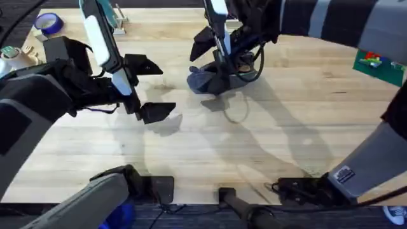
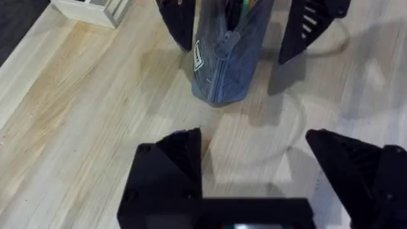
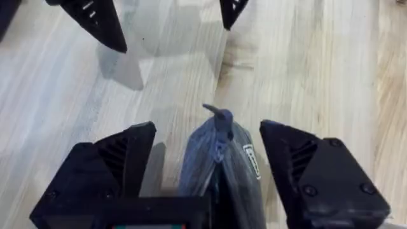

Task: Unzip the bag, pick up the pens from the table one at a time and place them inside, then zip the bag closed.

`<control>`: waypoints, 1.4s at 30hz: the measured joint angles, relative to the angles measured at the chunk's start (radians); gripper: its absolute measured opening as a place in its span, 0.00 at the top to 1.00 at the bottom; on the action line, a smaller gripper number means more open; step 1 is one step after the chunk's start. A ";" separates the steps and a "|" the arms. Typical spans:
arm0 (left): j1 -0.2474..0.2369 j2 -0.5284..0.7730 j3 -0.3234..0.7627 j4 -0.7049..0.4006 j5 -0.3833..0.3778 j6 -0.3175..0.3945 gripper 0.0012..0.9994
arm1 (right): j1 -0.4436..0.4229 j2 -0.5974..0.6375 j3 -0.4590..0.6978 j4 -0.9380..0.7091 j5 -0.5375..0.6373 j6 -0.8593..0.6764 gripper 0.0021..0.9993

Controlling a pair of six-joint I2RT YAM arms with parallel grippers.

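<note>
The grey-blue bag [image 1: 202, 81] stands on the table [image 1: 191, 152] at the back middle, its zipper running up the end that faces the left arm. In the left wrist view, green and orange pen ends [image 2: 244, 5] poke out of the bag's [image 2: 224, 60] top. My right gripper [image 1: 216, 69] is open and straddles the bag, one finger on each side with gaps showing. In the right wrist view the bag [image 3: 219, 165] and its pull tab sit between those fingers [image 3: 121, 159]. My left gripper [image 1: 159, 88] is open and holds nothing, hovering left of the bag.
A pale tray box [image 1: 116, 19] stands at the back left, also seen as the tray box [image 2: 95, 7] in the left wrist view. A roll of blue tape [image 1: 48, 23] lies at the far left. The looped shadow of my right arm's cable lies in front of the bag. A green box [image 1: 376, 62] sits at the right edge.
</note>
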 joint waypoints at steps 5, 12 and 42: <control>0.000 0.000 0.000 0.000 0.000 0.000 0.01 | 0.006 0.000 0.000 0.015 0.000 0.000 0.00; 0.000 0.000 0.000 0.000 0.000 0.000 0.01 | 0.006 0.000 0.000 0.017 0.000 0.000 0.00; 0.000 0.000 0.000 0.000 0.000 0.000 0.01 | 0.006 0.000 0.000 0.019 -0.002 -0.010 0.94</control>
